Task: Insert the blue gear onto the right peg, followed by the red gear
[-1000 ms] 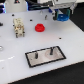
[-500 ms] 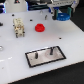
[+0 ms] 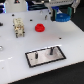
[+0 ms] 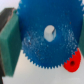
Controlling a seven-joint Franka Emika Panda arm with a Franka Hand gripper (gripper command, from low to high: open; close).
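Wrist view: blue gear (image 4: 47, 42) fills the picture, flat face and centre hole toward the camera, held by its rim between the dark green fingers (image 4: 9, 40) of the gripper (image 4: 45, 42); one finger shows plainly, the opposite one only as an edge. Gripper clenched on the blue gear.

Exterior view: blue gear (image 3: 62, 16) hangs under the gripper (image 3: 62, 14), above the tabletop (image 3: 15, 57) and well apart from the grey plate (image 3: 37, 59). Right peg (image 3: 50, 51) stands on that plate toward the exterior view's right, its twin (image 3: 36, 55) beside it. Red gear (image 3: 40, 27) rests on the tabletop between blue gear and plate.

Handling, judged: rigid plastic, light, smooth faces, probably slippery. The toothed rim gives purchase, and an edge hold keeps the hole free for the peg. The red gear's raised hub may offer another hold.
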